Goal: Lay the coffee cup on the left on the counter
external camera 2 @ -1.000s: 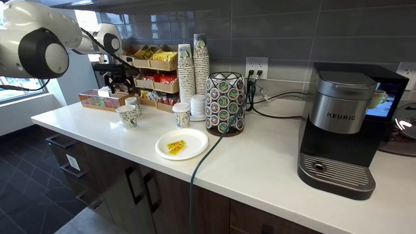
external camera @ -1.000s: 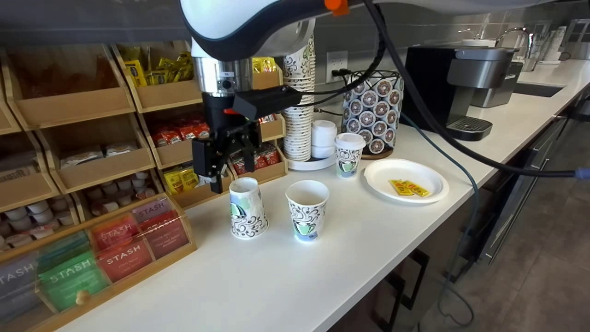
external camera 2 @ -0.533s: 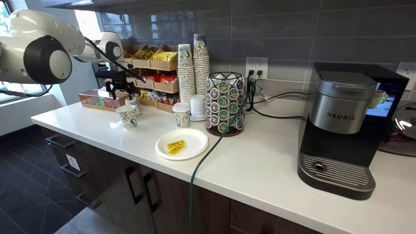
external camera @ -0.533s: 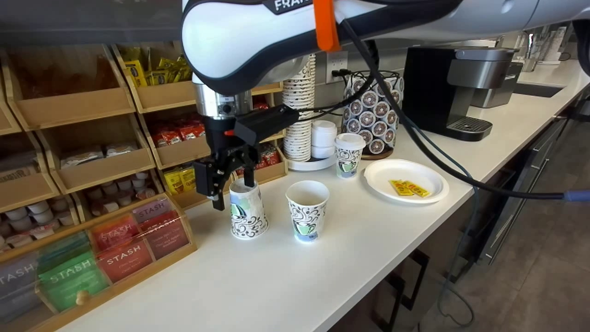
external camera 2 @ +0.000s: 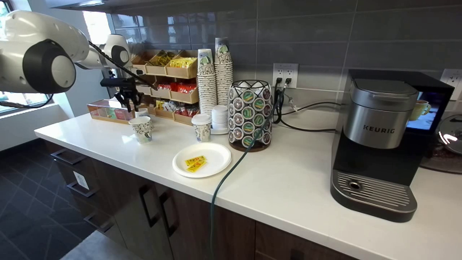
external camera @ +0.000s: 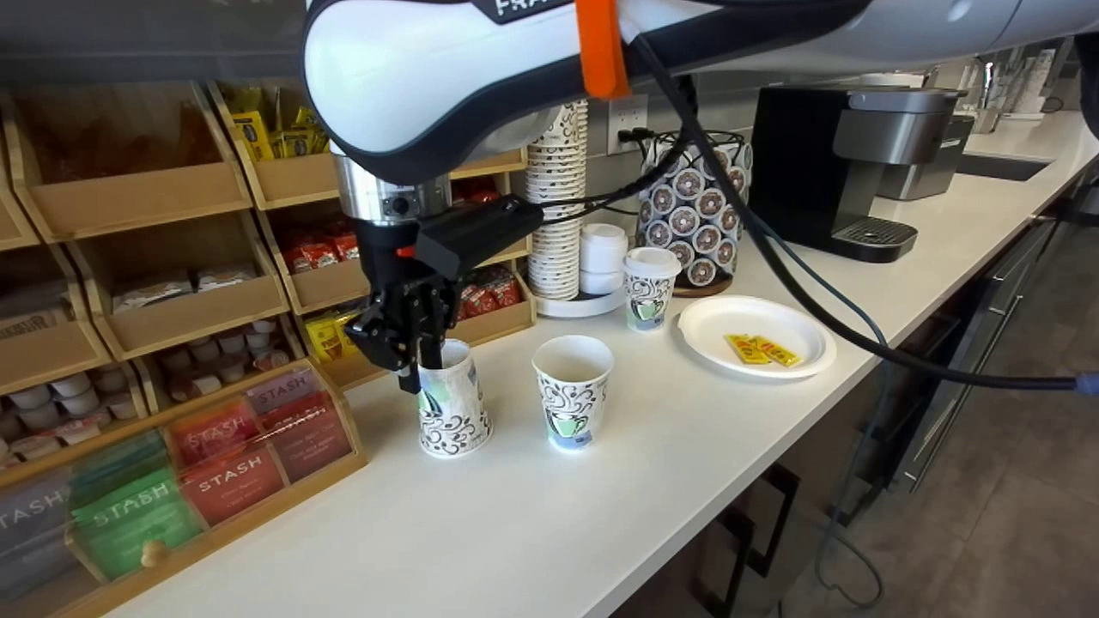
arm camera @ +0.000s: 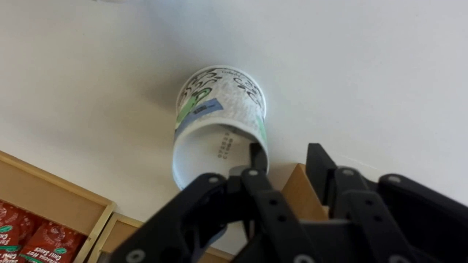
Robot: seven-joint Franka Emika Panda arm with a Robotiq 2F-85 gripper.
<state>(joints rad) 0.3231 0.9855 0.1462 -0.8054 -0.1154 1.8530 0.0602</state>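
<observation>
The coffee cup (external camera: pixel 455 412) on the left stands upside down on the counter (external camera: pixel 515 532), its recessed base facing up. It is white paper with dark swirls and green and blue patches. In the wrist view one finger of my gripper (arm camera: pixel 286 151) reaches inside the raised base edge of this cup (arm camera: pixel 223 95). The opposite finger is outside it, with a gap between that finger and the cup wall. So the jaws are part-way apart and not clamped. A similar cup (external camera: pixel 573 395) stands upright to the right in that exterior view.
Behind my gripper is a wooden rack of packets (external camera: pixel 180 202), with a tea box (external camera: pixel 232 481) at its front. A tall stack of cups (external camera: pixel 554 232), a lidded cup (external camera: pixel 648 292) and a white plate (external camera: pixel 713 356) with yellow packets stand farther along the counter.
My gripper has come down onto the upturned cup, and its fingers have drawn closer together. Most recently, gripper and cup have shifted slightly left in an exterior view. The upright cup has stayed put.
</observation>
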